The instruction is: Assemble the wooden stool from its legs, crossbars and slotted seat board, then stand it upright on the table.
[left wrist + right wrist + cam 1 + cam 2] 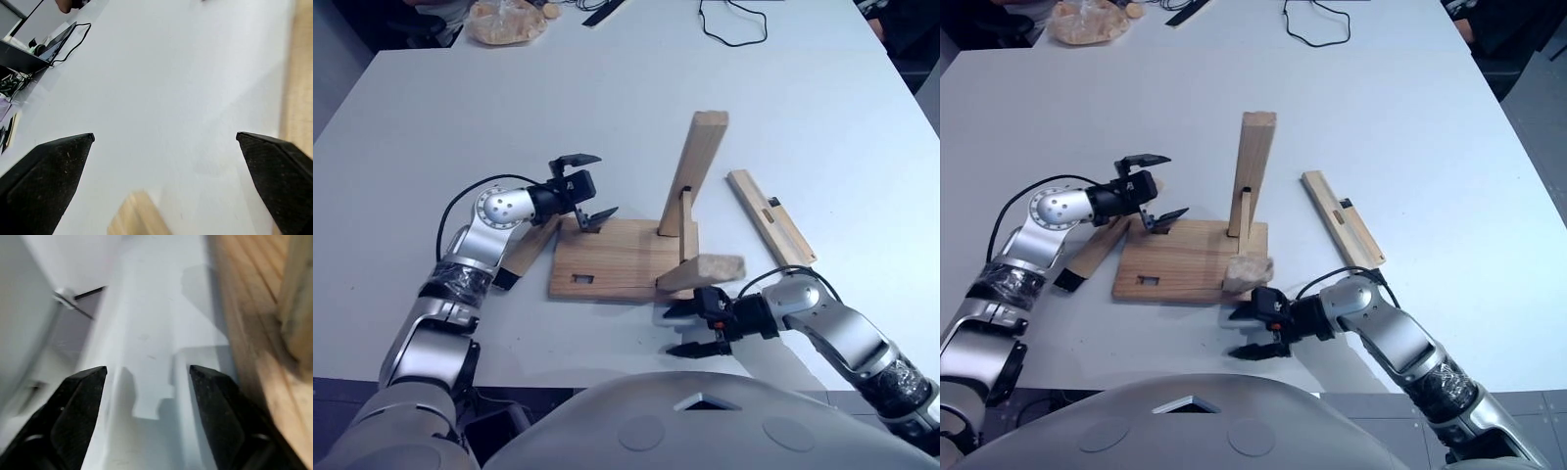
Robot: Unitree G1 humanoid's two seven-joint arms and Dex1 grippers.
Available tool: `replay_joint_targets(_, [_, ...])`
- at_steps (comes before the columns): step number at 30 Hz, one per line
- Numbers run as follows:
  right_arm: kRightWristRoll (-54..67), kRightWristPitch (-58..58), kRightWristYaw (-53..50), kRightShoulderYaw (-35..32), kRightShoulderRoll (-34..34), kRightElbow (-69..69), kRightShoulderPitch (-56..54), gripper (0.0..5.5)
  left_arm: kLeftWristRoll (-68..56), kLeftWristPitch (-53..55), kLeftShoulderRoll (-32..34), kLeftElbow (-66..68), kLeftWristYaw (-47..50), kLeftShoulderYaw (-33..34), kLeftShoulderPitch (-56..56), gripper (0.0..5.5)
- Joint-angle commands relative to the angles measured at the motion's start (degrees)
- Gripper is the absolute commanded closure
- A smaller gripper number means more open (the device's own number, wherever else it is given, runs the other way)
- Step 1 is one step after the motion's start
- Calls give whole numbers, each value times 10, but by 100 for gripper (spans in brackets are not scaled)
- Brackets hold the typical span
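Observation:
The slotted seat board (612, 257) lies flat on the white table. Two legs stand in its right side: a tall one (697, 166) at the back corner and a nearer one (702, 271) at the front corner, with a crossbar (685, 227) between them. A loose leg (770, 215) lies to the right of the board. Another wooden piece (529, 247) lies along the board's left edge, partly under my left arm. My left gripper (587, 188) hovers open above the board's back left slot (588, 227). My right gripper (687, 329) is open, low at the board's front right corner, empty.
The table's front edge (105, 347) runs just beside my right gripper. A bag of bread (507, 20) and a black cable (732, 27) lie at the far side. Bare white table spreads to the left and far right of the board.

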Motion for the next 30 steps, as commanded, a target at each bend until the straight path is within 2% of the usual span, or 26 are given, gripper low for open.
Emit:
replay_joint_targets(1, [-1, -3, -64, -69, 30, 24, -33, 236, -13, 28, 49, -71, -57, -6, 105, 10])
replay_joint_targets(4, [9, 3, -86, -96, 52, 34, -59, 236, -62, 92, 66, -155, -65, 16, 150, 10])
replay_joint_targets(9, [-9, -3, -116, -104, 84, 77, -95, 236, -125, 213, 41, -259, -38, 46, 168, 10])
replay_joint_targets(17, [8, 3, -100, -138, 59, 60, -101, 236, -114, 261, -4, -261, 46, 88, 166, 10])
replay_joint_targets(19, [36, 17, -96, -181, 42, 30, -95, 236, -117, 266, -6, -268, 57, 104, 173, 10])
replay_joint_targets(22, [78, 45, -110, -281, 11, -1, -86, 236, -127, 277, -7, -295, 74, 134, 199, 10])
replay_joint_targets(25, [81, 49, -123, -375, -24, -1, -24, 236, -124, 283, -11, -337, 102, 173, 251, 10])
replay_joint_targets(30, [32, -14, -148, -445, -35, 77, 68, 236, -97, 281, -30, -396, 158, 208, 341, 10])
